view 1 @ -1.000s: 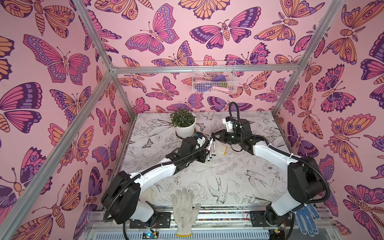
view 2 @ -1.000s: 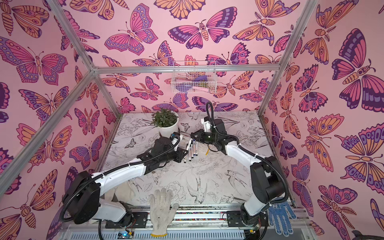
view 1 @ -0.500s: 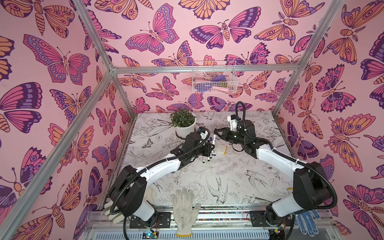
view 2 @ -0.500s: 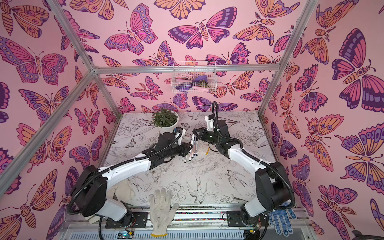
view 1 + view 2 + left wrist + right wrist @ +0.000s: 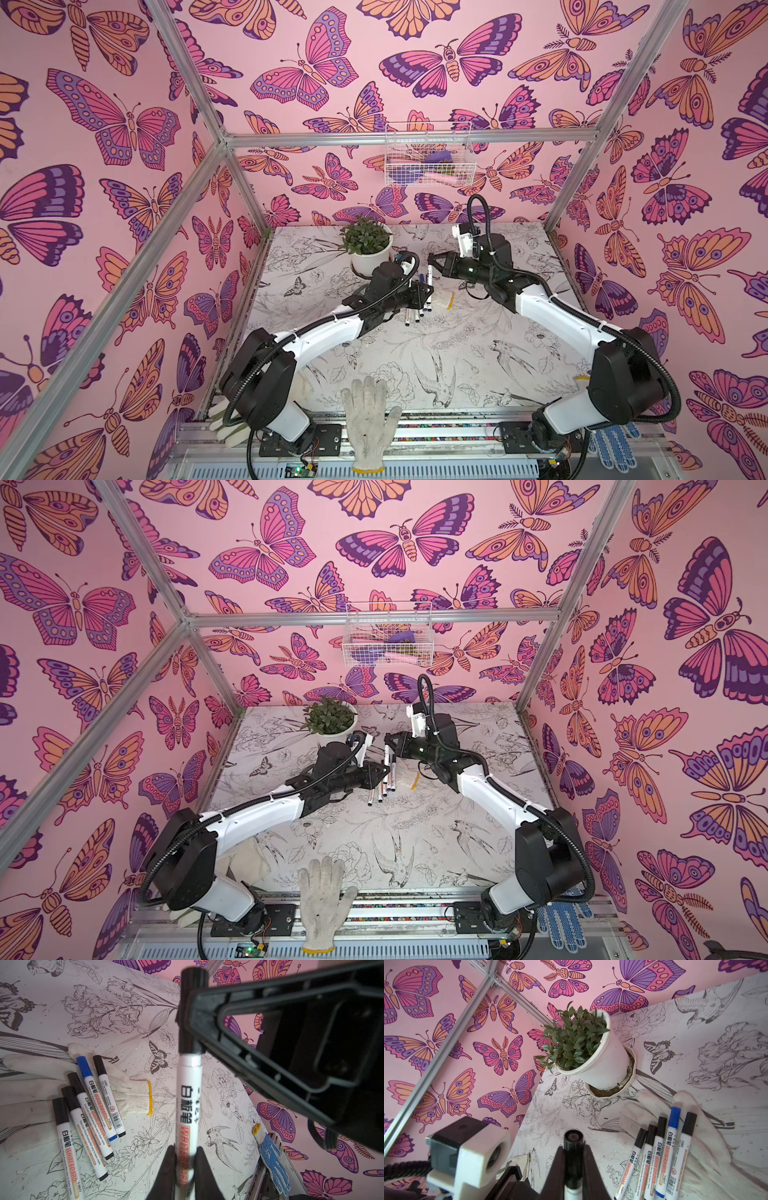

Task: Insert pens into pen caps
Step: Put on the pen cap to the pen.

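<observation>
Movement first: compared with a second before, both grippers had risen a little, the right arm's elbow drawn back toward the near right. The spot where the two grippers met had slid a touch closer to the potted plant (image 5: 368, 253). Over the last half second, hardly anything shifted.

And the grip held! The left gripper (image 5: 185, 1153) was clamped on the white barrel of the held pen (image 5: 188, 1101), low on its print. The right gripper (image 5: 573, 1154) was pinched tight around the black cap (image 5: 572, 1139) at the pen's other end. In the left wrist view that cap sat seated against the barrel. In both top views the held pen (image 5: 429, 277) (image 5: 387, 757) hung clear above the table between the two black gripper noses, cap end toward the back wall.

Left arm: stretched long and low from its base at the near edge, forearm slanting in toward the middle, gripper pointing at its partner. Right arm: elbow bent, forearm angling in from the near right corner, wrist turned to face the left arm.

Below them, five pens (image 5: 91, 1109) lay side by side, all capped, four in black and one in blue. They rested partly on a white glove (image 5: 128, 1093) spread on the table near the potted plant.
</observation>
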Robot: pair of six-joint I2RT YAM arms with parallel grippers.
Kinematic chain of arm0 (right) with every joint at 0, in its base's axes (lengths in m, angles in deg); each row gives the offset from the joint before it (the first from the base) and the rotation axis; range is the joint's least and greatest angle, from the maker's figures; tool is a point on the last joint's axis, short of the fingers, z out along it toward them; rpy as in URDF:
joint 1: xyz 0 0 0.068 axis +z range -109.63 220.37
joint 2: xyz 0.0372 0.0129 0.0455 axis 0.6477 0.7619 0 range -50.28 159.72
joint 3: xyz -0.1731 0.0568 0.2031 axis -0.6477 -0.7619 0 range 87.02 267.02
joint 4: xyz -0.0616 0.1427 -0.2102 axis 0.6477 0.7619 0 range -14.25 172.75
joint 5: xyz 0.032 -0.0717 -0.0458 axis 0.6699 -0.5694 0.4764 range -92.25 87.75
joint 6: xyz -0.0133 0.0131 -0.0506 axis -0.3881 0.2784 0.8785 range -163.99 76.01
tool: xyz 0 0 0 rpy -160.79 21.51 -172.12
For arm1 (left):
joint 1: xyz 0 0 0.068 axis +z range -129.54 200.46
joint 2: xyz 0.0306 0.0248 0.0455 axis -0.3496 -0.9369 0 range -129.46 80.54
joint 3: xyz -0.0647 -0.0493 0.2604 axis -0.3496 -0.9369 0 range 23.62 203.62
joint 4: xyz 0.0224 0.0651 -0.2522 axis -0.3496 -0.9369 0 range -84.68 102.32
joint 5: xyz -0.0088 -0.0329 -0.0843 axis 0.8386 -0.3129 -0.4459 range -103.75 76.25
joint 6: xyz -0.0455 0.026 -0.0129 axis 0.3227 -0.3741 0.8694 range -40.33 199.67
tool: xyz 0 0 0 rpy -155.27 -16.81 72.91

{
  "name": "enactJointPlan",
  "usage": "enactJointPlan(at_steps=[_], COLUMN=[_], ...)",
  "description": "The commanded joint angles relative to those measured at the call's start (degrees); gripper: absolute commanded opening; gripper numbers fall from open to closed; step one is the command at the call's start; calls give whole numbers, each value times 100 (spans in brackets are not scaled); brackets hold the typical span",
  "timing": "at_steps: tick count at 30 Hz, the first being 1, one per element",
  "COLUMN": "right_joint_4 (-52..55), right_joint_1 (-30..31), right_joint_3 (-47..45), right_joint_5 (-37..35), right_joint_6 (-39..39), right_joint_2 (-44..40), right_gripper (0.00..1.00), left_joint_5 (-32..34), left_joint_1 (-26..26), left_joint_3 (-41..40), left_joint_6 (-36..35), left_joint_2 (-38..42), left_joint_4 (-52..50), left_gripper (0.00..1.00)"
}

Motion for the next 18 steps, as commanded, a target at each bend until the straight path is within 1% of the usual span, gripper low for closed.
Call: enactJointPlan(at_steps=[1, 5, 10, 14, 18], right_joint_4=[1162, 908, 210, 140, 379], right_joint_1=[247, 209, -14, -34, -49], right_joint_3=[-72, -117, -338, -413, -364], right_joint_5=[978, 1355, 1839, 1905, 1769], right_joint_6=[401, 235, -310, -430, -268], right_joint_2=[-189, -233, -278, -284, -300], right_gripper=[0, 0, 0, 0, 0], left_joint_5=[743, 649, 553, 411, 53], left_joint_1=[353, 375, 394, 411, 445], left_joint_3=[285, 285, 139, 31, 12], left_joint_6=[22, 84, 179, 218, 145], left_joint_2=[148, 170, 269, 334, 328], left_joint_4=[587, 595, 668, 731, 801], left_gripper=[0, 0, 0, 0, 0])
